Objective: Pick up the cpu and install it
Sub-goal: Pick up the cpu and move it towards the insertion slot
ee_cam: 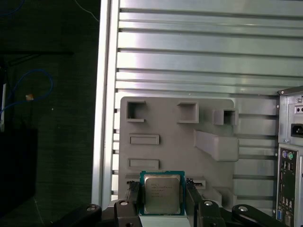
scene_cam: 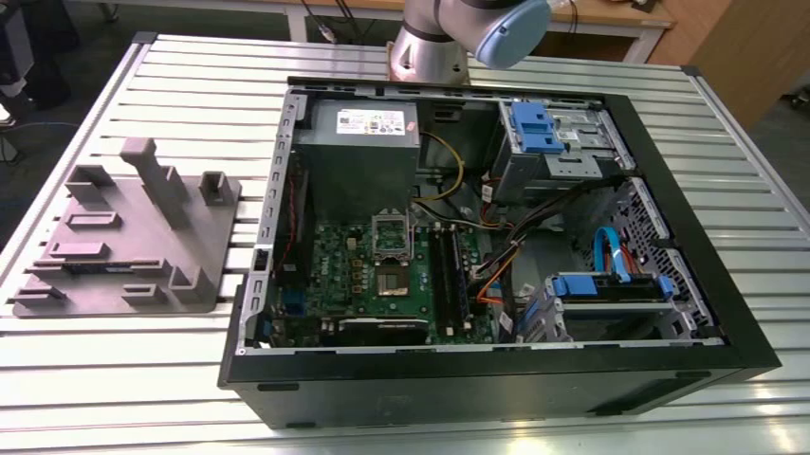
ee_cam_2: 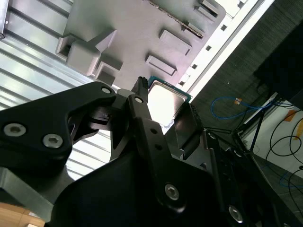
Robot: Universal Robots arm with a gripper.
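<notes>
gripper (ee_cam: 162,199) clamped on one cpu (ee_cam: 162,189) over one grey fixture plate (ee_cam: 175,142) in both wrist views, exterior view adds one open computer case (scene_cam: 506,391), one motherboard (scene_cam: 341,261), slatted worktop (scene_cam: 190,76)

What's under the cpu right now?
The cpu, clamped in the gripper, hangs over the grey fixture plate on the slatted table. The plate's spot directly beneath the chip is covered by it.

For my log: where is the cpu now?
In both wrist views, the cpu is gripped in the claw, with the grey fixture plate behind it.
</notes>
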